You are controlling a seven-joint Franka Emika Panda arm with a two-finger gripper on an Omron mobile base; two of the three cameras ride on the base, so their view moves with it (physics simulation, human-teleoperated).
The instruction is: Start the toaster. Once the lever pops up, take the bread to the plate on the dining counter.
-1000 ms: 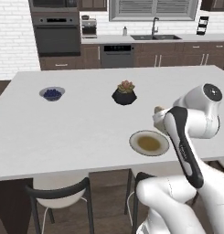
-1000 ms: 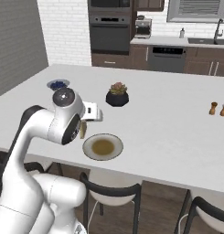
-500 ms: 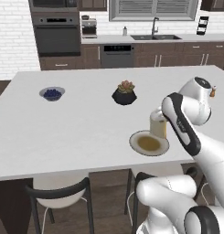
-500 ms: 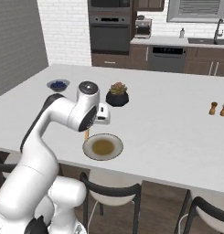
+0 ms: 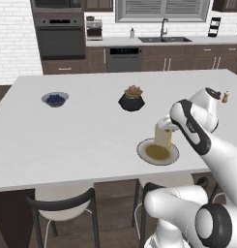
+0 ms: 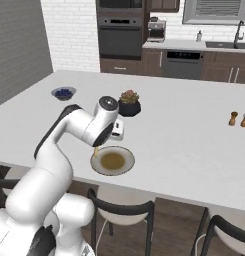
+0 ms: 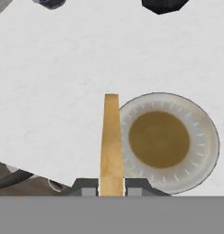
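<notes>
We hold the bread [image 7: 111,141] edge-on between the two fingers of the gripper [image 7: 111,186], which is pinching the slice at its upper end, and in the hand view the slice stands beside the plate [image 7: 202,137], crossing only its near rim. From the left base view the bread [image 5: 163,134] hangs just above the plate [image 5: 174,156], at the side nearer to the arm, and we cannot tell if it already touches the rim. So the step in hand, as we judge it, is to bring the slice over the brown middle of the plate and put it down there. To do this well we should first shift the gripper sideways toward the plate's centre, then go down slowly, and open the fingers only when the slice is low, because a slice released upright may fall outward onto the table [image 5: 81,135]. A small tilt toward the middle of the plate would help it to fall flat inside. Further away, the dark pot with a succulent [image 5: 131,100] and the small bowl of blue berries [image 5: 55,99] stand well apart from the plate, so they should not disturb us.
</notes>
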